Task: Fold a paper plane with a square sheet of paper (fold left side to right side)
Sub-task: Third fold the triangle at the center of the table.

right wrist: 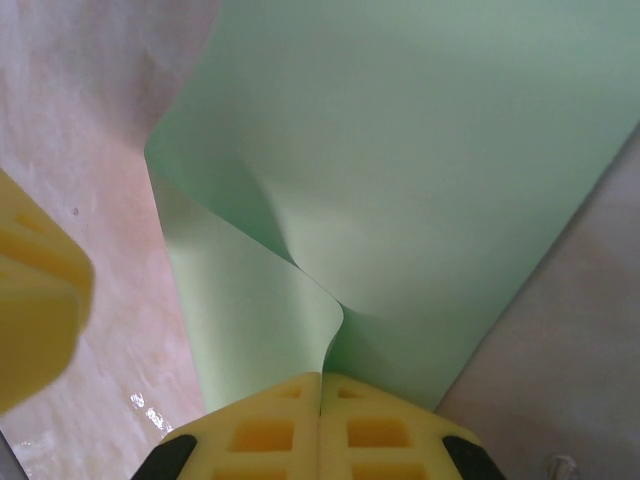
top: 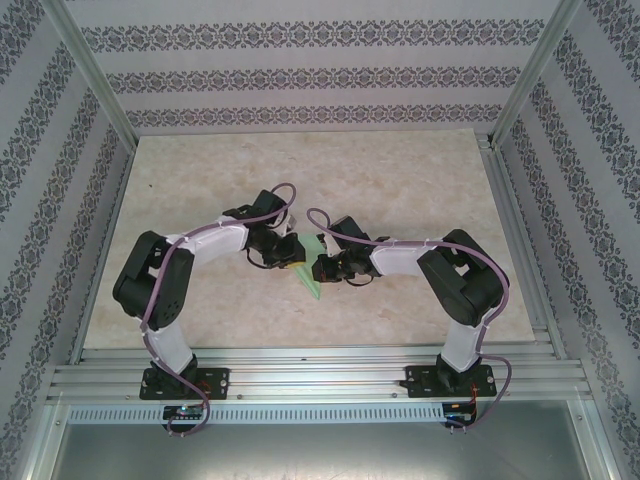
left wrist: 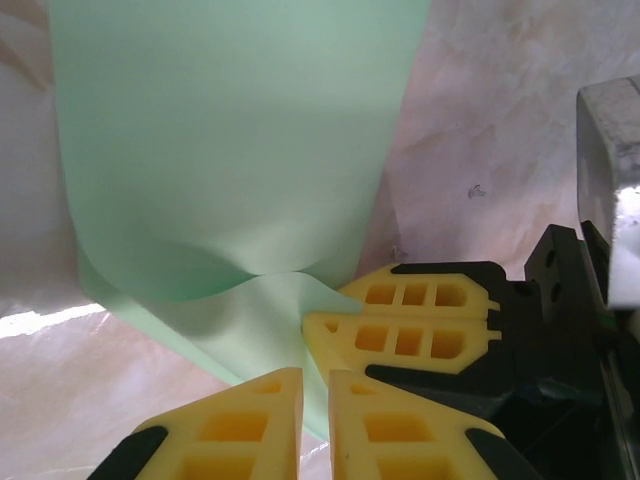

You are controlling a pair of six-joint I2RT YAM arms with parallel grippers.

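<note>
The light green paper (top: 313,274) lies at the table's middle between both grippers, small and narrow from above; whether it has a dart's point I cannot tell. In the left wrist view the paper (left wrist: 220,150) spreads away, buckled into a ridge near the fingers. My right gripper (right wrist: 321,378) is shut on a raised fold of the paper (right wrist: 420,150), and that right gripper (left wrist: 335,305) pinches the paper's near edge. My left gripper (left wrist: 315,375) stands a narrow gap apart, with paper and table visible through the gap. From above, left gripper (top: 292,254) and right gripper (top: 323,268) almost touch.
The beige marbled tabletop (top: 400,180) has free room all around the paper. Aluminium rails (top: 320,372) run along the near edge by the arm bases. Patterned walls (top: 300,75) close in the back and both sides.
</note>
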